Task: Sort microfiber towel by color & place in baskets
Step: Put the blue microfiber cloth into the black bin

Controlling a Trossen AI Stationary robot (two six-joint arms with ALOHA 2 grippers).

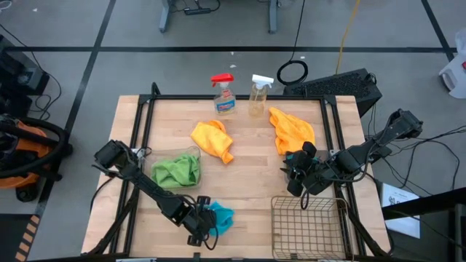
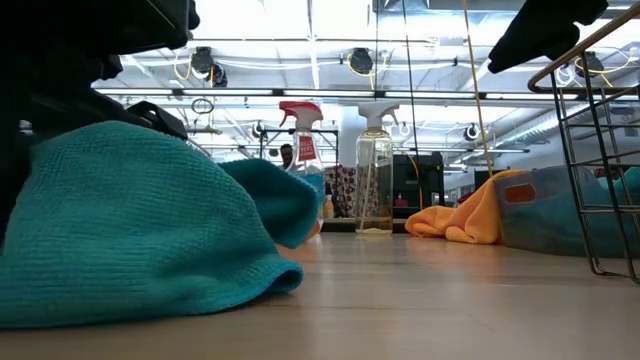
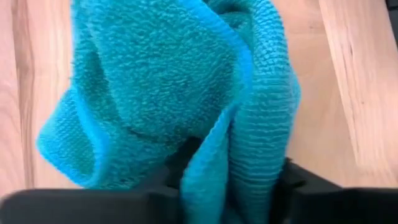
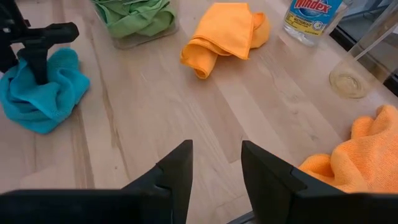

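Gripping the turquoise towel (image 3: 186,93) near the tabletop's front edge, my left gripper (image 1: 206,225) has its fingers closed on a bunched fold of it. Green towels (image 1: 177,171) sit in the clear tub (image 1: 191,151) toward the left edge. One orange towel (image 1: 212,140) lies mid-table, another (image 1: 293,131) toward the back right corner. My right gripper (image 4: 214,168) hovers beside the wire basket (image 1: 309,225), fingers partly apart, holding nothing.

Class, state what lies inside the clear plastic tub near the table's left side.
Inside the clear plastic tub lies crumpled bright green microfiber cloth. Whether it is one cloth or two, and anything beneath, is covered.
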